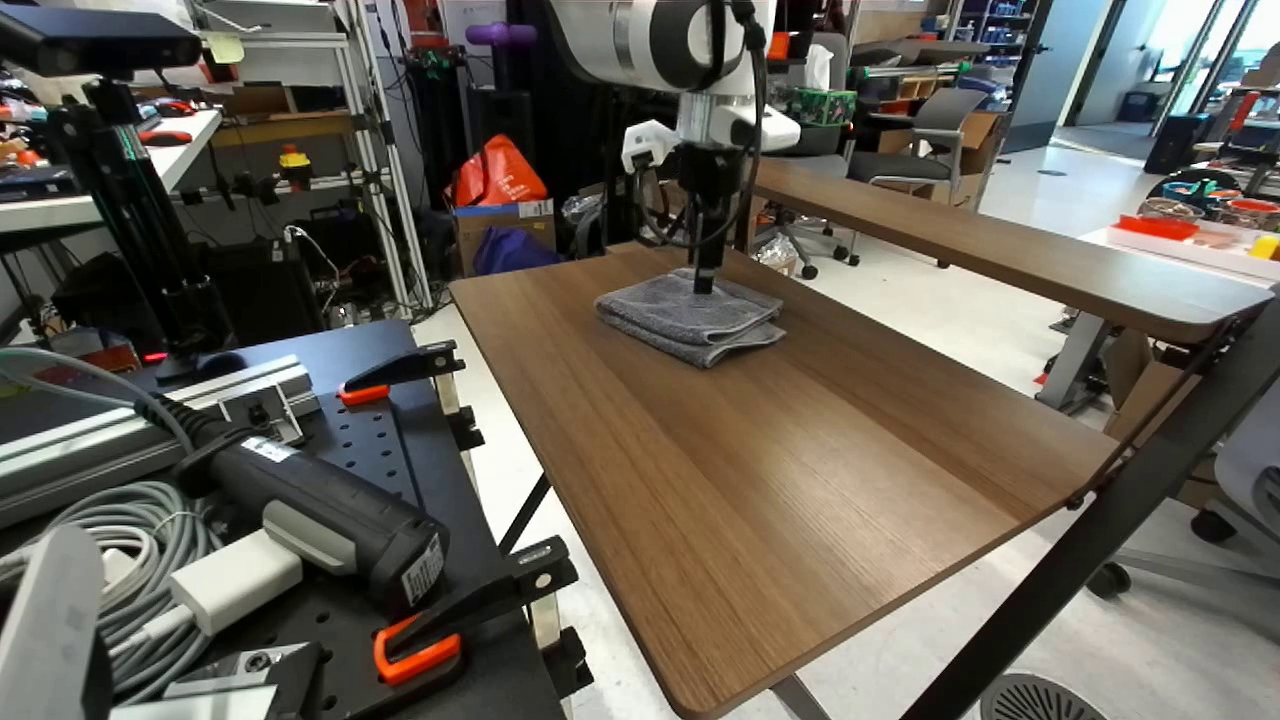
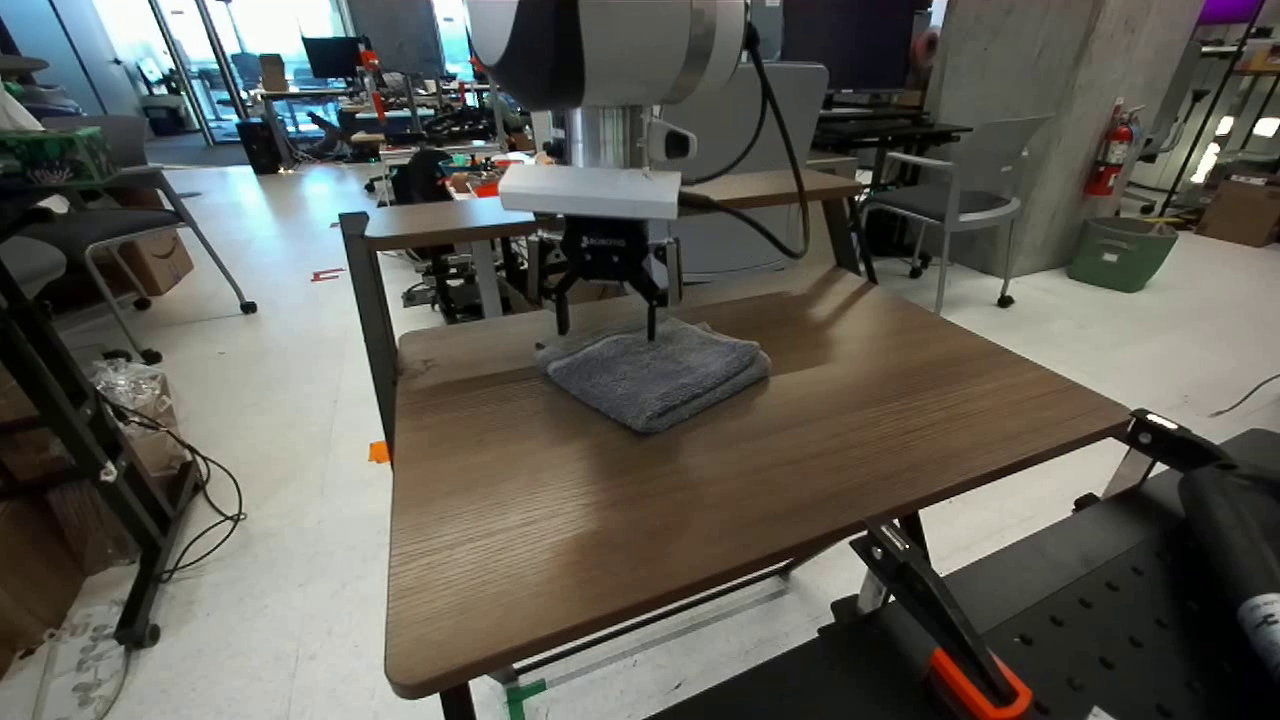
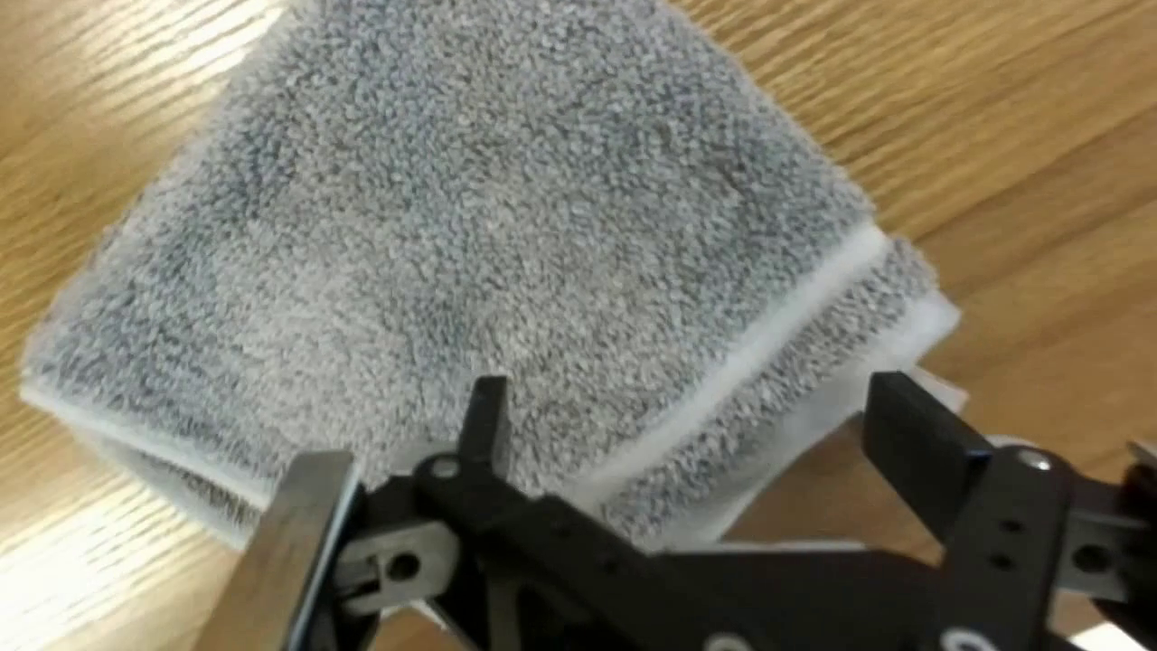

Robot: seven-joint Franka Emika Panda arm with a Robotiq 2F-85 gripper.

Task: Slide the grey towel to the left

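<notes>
The gripper stood released, fingers spread, one of them over the grey towel, which lay folded on the tabletop. In both exterior views a raised brown shelf ran along one side; near another, a black bench carried clamps and a dark handheld tool.

Washed-out windows, soft shadows across the tabletop, slightly blurred wrist view, white glare (at its left)

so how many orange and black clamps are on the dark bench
2 visible. In an exterior view, the far clamp and the near clamp both sit along the edge of the dark bench facing the wooden table. Others may be hidden or out of frame.
</notes>
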